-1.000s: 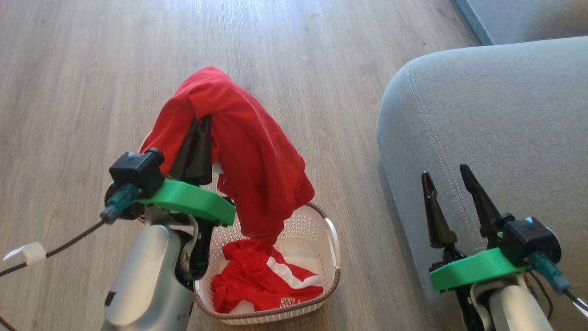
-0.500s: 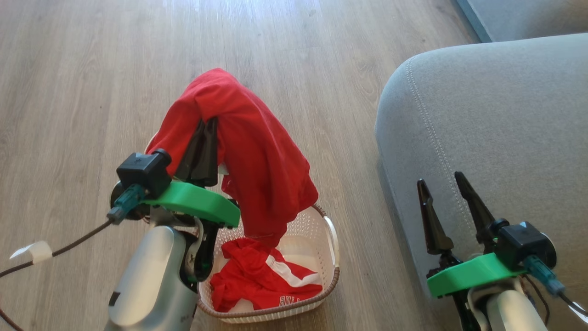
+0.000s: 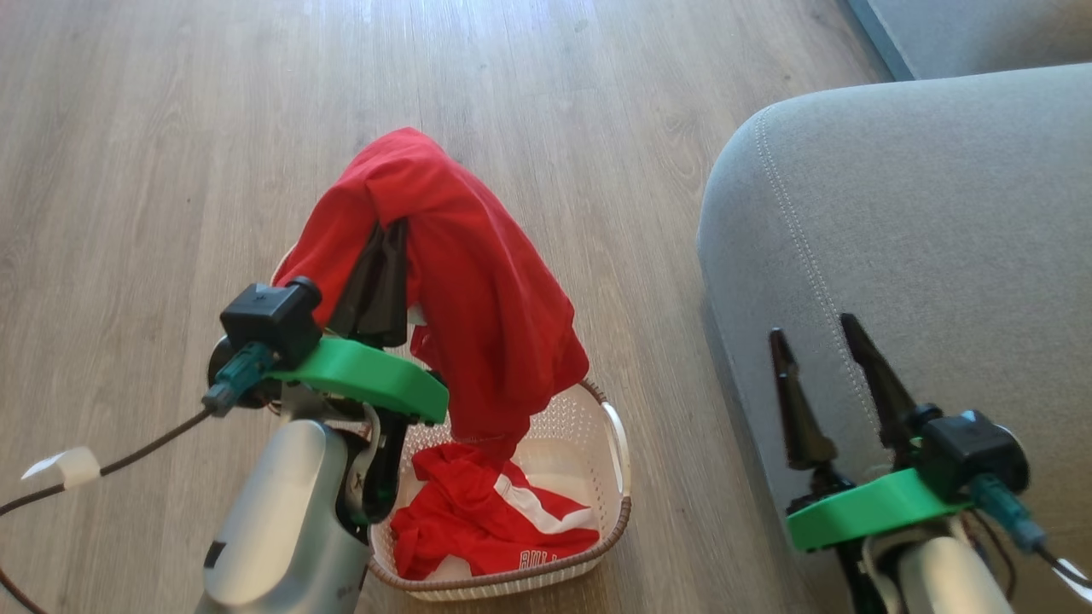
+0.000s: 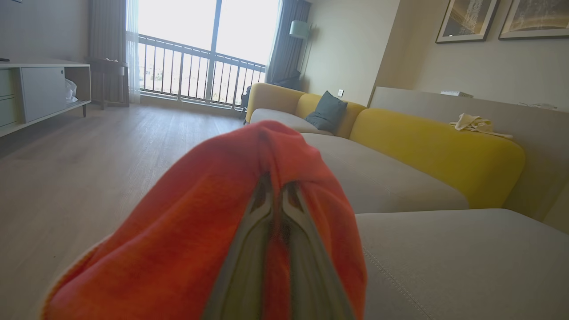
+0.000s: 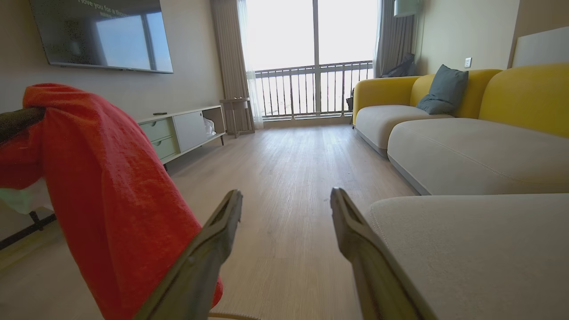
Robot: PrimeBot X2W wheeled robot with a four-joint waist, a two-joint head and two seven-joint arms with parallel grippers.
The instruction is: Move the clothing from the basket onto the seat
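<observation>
while a plain red garment [image 3: 461, 281] hangs draped over the left gripper [image 3: 389, 234], pinched between its closed fingers above the basket [image 3: 610, 431], a striped garment [image 3: 495, 520] lies inside. the seat [image 3: 921, 213] lies to the right, nearer the right gripper [image 3: 811, 325], which is spread and empty.

Ahead of my right gripper [image 5: 285, 193] I see a pale wood floor [image 5: 293, 151] running to a bright balcony door [image 5: 311, 58] with dark railings. Up to its left, a wall television [image 5: 102, 35] hangs above a low white cabinet [image 5: 186, 131]. To its right, a grey-blue cushion [image 5: 442, 89] leans on yellow sofa backs [image 5: 524, 98]. Beyond my left gripper [image 4: 278, 186], upper right, two framed pictures [image 4: 464, 20] hang, a pale cloth [image 4: 475, 123] on the yellow sofa back below
</observation>
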